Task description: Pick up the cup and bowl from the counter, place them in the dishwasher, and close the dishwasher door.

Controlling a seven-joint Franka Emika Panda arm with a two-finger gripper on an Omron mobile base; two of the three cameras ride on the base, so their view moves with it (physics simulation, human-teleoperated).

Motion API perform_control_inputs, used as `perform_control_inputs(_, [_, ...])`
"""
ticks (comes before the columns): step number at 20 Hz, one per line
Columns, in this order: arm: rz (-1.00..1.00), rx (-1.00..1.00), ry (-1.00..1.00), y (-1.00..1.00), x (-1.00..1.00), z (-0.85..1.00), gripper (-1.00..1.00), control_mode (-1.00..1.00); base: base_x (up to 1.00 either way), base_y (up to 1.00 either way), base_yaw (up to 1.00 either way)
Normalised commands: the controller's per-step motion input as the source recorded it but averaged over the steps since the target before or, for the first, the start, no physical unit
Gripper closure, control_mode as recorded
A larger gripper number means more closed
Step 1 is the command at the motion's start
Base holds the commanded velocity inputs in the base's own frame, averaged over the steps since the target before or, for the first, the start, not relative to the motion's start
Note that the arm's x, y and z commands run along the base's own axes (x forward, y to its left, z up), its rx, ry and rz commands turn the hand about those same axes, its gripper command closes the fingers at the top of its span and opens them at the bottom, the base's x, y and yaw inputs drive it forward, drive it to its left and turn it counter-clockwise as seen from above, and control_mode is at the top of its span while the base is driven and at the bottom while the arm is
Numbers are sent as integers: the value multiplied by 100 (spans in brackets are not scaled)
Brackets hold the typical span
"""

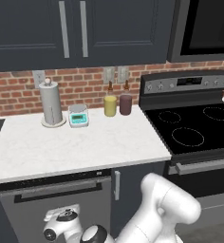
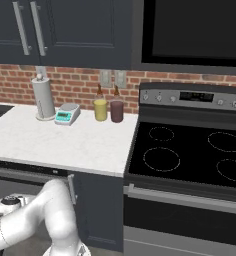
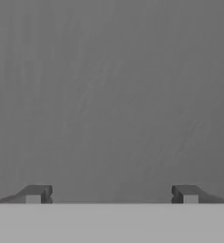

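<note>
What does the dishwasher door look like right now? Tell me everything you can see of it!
The dishwasher door is a wide, flat grey panel under the white counter, standing upright and looking shut. A long grey bar handle runs across near its top, below a dark strip. The robot's white arm hangs low in front of it. In the hand view the open gripper faces a plain grey surface up close, holding nothing.

On the counter (image 1: pixel 85 142), a paper towel roll (image 1: pixel 51 102), a scale (image 1: pixel 79 115) and two bottles (image 1: pixel 117 103) line the back wall; the stovetop (image 1: pixel 194 128) lies right, the dishwasher door (image 1: pixel 52 199) below.
</note>
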Motion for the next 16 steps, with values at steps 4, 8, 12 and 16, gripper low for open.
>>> perform_control_inputs(4, [-21,9,-13,-34,45,-21,-100,-100,0,0,0])
perform_control_inputs(8, [-2,4,-5,-28,7,-1,-100,-100,0,0,0])
perform_control_inputs(12, [1,1,-1,-7,0,0,-100,-100,0,0,0])
perform_control_inputs(16, [3,0,0,-5,0,0,-100,-100,0,0,0])
